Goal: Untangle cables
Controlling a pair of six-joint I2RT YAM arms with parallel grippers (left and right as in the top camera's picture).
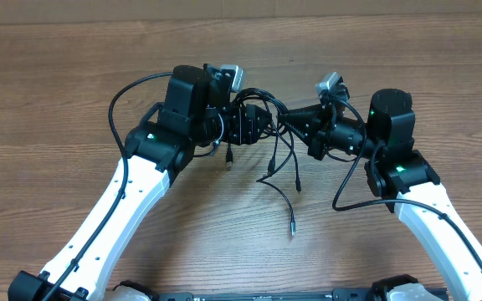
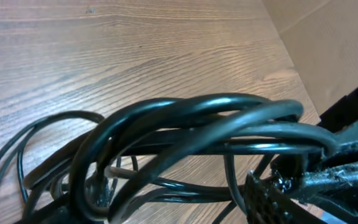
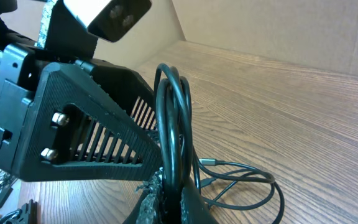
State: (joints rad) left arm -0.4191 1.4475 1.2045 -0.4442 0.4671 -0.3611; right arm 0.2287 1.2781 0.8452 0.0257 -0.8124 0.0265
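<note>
We see the cables (image 2: 166, 134) bunched up between the two grippers, with loose ends hanging in the air above the table (image 1: 57, 84). The right gripper (image 3: 169, 196) is pinched tight on the loops. The left gripper (image 1: 256, 125) is right beside them, and we can't tell its finger gap.

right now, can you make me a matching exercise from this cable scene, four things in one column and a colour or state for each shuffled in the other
1 right gripper
2 cables
3 table
4 light on the right arm

A brown wood grain
B black, looped in a bundle
C green
D shut on the cables

Pairs: 1-D, 2-B, 3-A, 4-C
</note>
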